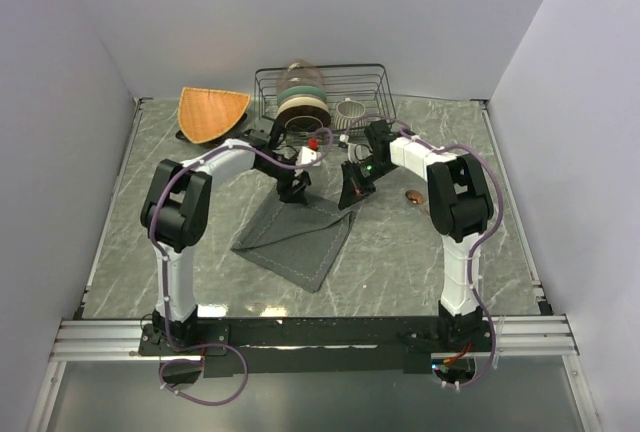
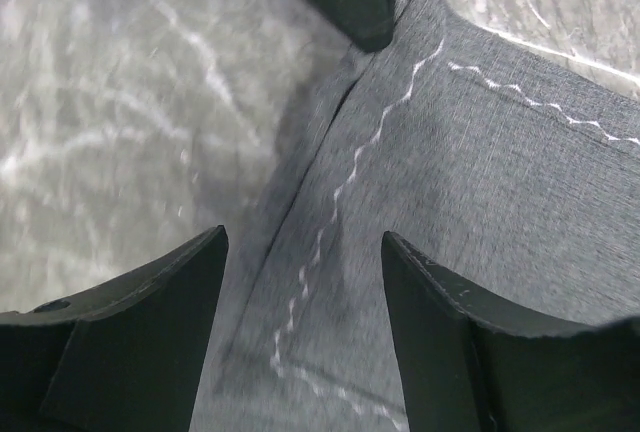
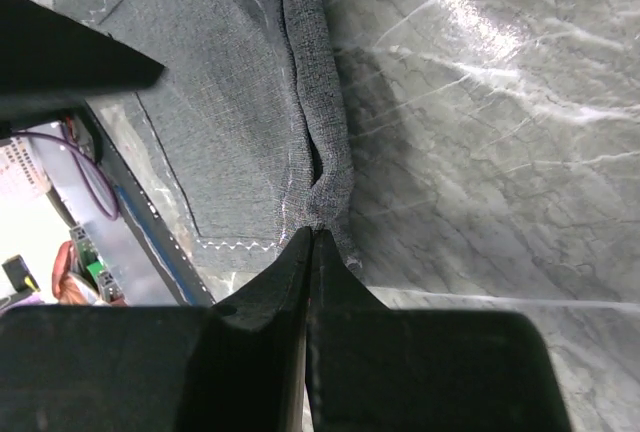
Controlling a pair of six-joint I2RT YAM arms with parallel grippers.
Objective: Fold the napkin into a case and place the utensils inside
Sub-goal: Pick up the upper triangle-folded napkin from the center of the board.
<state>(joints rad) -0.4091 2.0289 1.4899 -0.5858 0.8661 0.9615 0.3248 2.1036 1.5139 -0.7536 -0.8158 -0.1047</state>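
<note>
Right pincer [image 3: 310, 242] clamps shut on the napkin's [image 1: 295, 237] bunched far-right corner. Left pincer [image 2: 300, 247] hangs with jaws wide over the cloth's far-left hem, gripping nothing. The napkin lies on the counter [image 1: 420, 252], mid-scene, between both arms.

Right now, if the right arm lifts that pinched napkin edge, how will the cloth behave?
Probably floppy: the napkin bunches into a soft ridge at the shut right gripper, so it should drape, not hold shape. Likely light, being thin fabric. The free part may drag across the table rather than slide cleanly.
</note>
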